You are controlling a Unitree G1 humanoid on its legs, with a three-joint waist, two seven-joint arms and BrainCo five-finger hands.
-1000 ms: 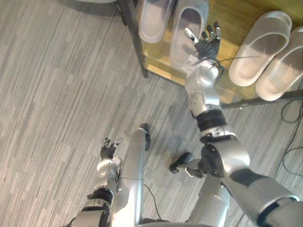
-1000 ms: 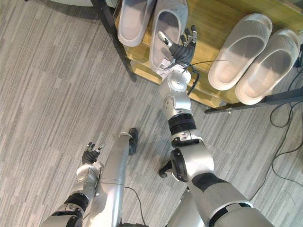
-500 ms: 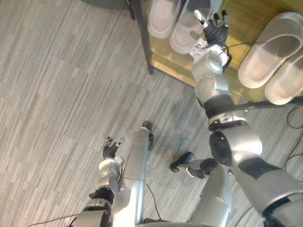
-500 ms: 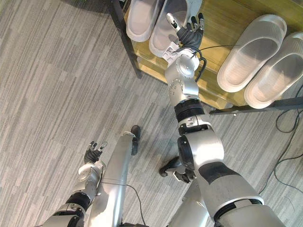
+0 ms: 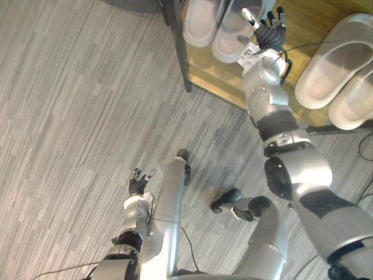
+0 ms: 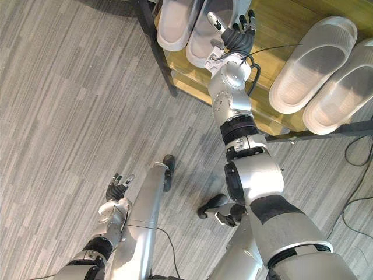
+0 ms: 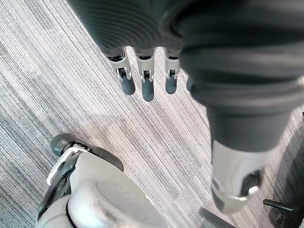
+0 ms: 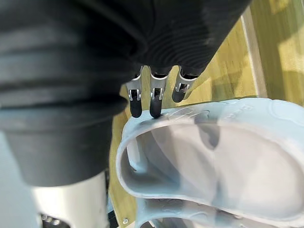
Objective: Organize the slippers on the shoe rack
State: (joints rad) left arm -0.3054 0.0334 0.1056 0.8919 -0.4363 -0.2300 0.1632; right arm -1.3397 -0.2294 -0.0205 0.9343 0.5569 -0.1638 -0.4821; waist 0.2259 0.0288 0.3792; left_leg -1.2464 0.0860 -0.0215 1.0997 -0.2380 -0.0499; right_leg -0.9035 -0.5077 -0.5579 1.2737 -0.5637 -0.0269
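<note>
Slipper (image 6: 200,39): grey, on shoe rack (image 6: 281,17) | right hand (image 6: 236,37): straight fingers (image 8: 155,103) by it

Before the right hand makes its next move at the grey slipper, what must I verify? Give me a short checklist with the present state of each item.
1. Right hand open: ok, fingers straight.
2. Right hand at the grey slipper: ok, fingertips at its rim.
3. Fingertips touching the rim: cannot tell.
4. Grey slipper on the shoe rack beside its partner: ok.
5. White pair apart from the hand: ok.
6. Left hand open and empty, over the floor: ok.
</note>
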